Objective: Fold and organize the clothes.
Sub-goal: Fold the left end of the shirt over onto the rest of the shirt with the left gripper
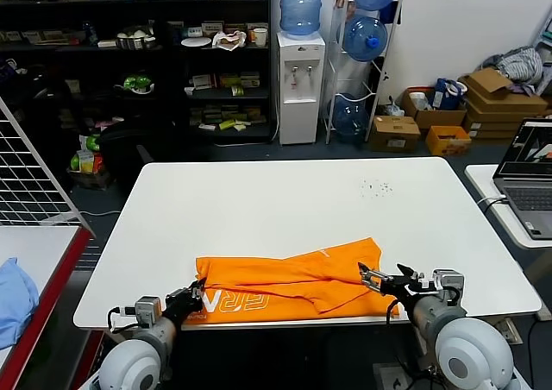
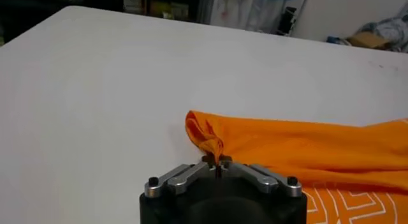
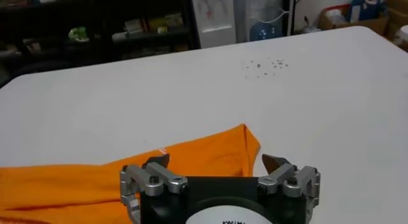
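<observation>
- T-shirt (image 1: 289, 279): bright orange, lying folded into a long band across the near edge of the white table (image 1: 293, 200); white lettering (image 1: 246, 302) showing on the near-left part; right end rises to a corner toward the far side.
- Left gripper (image 1: 195, 295): at near-left end of shirt, fingers pinched tight on a bunched fold of orange cloth (image 2: 213, 145), which sits puckered up betw. the tips.
- Right gripper (image 1: 381, 279): at near-right end of shirt, fingers spread wide, nothing betw. them; shirt's right corner (image 3: 245, 142) lies just beyond the tips.
- Small dark specks (image 1: 377, 186): far-right area of table, well apart from shirt.
- Light blue cloth (image 1: 13, 299): on separate surface, far left.
- Laptop (image 1: 530, 170): on side table, right.
</observation>
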Available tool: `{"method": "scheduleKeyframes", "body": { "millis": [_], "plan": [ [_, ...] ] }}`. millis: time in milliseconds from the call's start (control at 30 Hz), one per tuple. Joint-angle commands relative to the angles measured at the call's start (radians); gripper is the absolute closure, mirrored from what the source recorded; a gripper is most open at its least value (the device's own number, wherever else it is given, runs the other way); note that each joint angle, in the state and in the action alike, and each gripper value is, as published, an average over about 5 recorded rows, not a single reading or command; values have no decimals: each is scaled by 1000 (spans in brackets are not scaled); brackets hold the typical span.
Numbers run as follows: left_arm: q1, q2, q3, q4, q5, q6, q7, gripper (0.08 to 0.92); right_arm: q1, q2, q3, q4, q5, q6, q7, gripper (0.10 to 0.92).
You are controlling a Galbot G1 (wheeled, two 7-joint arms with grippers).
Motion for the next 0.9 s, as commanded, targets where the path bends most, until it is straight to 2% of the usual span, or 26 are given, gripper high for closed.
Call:
{"method": "scheduleKeyframes", "body": {
  "millis": [33,200,600,767,900],
  "plan": [
    [8,181,-57,-63,-100,9,-23,895,38,1,-24,-13,-26,8,-11,104],
    [89,274,-196,-68,-157,18,-28,895,83,6,-60,-43,-55,20,-34,104],
    [375,362,-628,37,-211,31,6,895,149,16,-124,-109,-122,63,-118,104],
    [453,404,-737,72,-206,28,31,895,159,19,-134,-118,-136,72,-133,104],
    [474,425,-761,64,-212,30,33,895,156,21,-133,-118,-144,75,-135,104]
  ]
}}
